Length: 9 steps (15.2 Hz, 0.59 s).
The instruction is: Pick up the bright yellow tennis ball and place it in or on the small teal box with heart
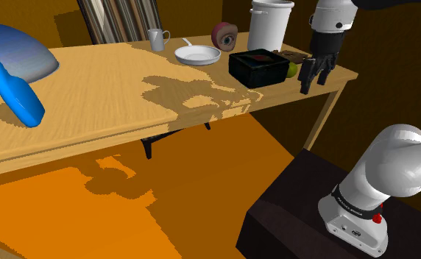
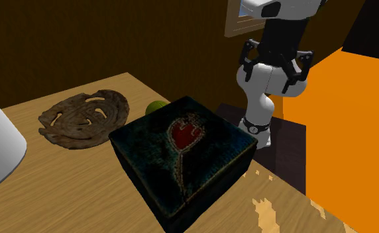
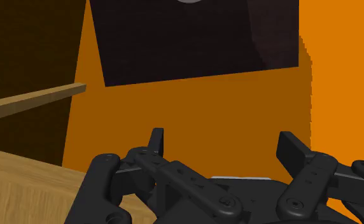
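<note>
The black pincer (image 3: 222,139) gapes wide and empty near the round yellow-green ball (image 2: 156,107) beside the dark, heart-marked box (image 2: 181,159).

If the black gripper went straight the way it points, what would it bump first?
Probably the orange floor: the black two-finger gripper, open, points down just past the light wooden table's edge, though depth is unclear.

On the wooden table (image 1: 113,88) you see a blue spray bottle (image 1: 14,92) lying at the shoulder view's left. A white mug (image 1: 156,38), white pan (image 1: 197,55) and tall white pot (image 1: 270,23) stand along the far edge.
</note>
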{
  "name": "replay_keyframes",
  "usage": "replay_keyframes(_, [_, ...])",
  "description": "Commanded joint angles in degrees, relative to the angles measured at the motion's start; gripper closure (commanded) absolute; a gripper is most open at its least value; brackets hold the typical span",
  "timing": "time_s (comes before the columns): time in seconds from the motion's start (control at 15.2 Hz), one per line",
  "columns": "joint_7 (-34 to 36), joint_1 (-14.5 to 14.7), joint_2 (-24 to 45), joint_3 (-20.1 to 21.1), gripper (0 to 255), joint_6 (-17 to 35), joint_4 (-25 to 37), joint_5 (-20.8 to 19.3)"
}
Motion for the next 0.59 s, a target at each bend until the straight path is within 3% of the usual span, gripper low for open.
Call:
replay_keyframes(0.0, [0.0, 0.0, 0.0, 0.0, 0, 0.0, 0.0, 0.0])
replay_keyframes(0.53, [-13.7, -0.7, 9.7, -8.3, 0, 7.1, 4.7, -8.4])
